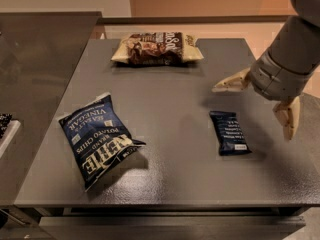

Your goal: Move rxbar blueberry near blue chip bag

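While the gripper (251, 114) hung over the right side of the table (165, 99), we saw its two pale fingers (231, 82) splayed wide apart with nothing held between them. One finger pointed left, toward the middle of the table, and the other pointed down near the right edge. The grey arm (295, 49) reached in from the upper right corner. The bar (230, 132) lay flat on the table, just nearer to us than the gap between the two fingertips, and neither finger touched it. Its long side ran roughly from the far end toward the near end, a little tilted, with a white label at the near end. We could not tell how high the gripper stood above it. The chip bag (97, 139) lay flat on the near left part of the table, set at an angle, its white lettering upside down to us. It lay well apart from the bar, with bare tabletop between them. A tan-and-brown snack bag (157, 48) lay along the far edge, about midway across, well apart from both.
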Controlling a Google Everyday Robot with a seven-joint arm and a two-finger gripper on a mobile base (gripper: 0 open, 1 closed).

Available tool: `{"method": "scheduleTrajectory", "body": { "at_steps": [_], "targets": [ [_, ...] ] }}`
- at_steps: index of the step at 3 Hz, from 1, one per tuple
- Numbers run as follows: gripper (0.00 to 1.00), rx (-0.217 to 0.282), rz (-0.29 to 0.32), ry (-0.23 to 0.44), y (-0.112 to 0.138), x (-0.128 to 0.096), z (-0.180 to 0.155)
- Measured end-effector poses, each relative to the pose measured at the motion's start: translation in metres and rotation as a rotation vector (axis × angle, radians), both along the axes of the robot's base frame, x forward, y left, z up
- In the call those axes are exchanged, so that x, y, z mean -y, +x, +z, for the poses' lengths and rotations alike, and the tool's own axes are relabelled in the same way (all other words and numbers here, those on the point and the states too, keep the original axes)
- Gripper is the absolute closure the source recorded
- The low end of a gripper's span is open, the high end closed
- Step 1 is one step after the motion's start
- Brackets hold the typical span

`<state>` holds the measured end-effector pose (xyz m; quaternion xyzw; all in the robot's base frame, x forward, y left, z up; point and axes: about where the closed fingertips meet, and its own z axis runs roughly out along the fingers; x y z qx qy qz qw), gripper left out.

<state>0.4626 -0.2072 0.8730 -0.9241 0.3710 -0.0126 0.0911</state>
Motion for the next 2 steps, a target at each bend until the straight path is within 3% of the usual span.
{"method": "scheduleTrajectory", "body": {
  "at_steps": [2],
  "targets": [
    [0.0, -0.067, 0.169, -0.012, -0.013, -0.01, -0.032]
  ]
}}
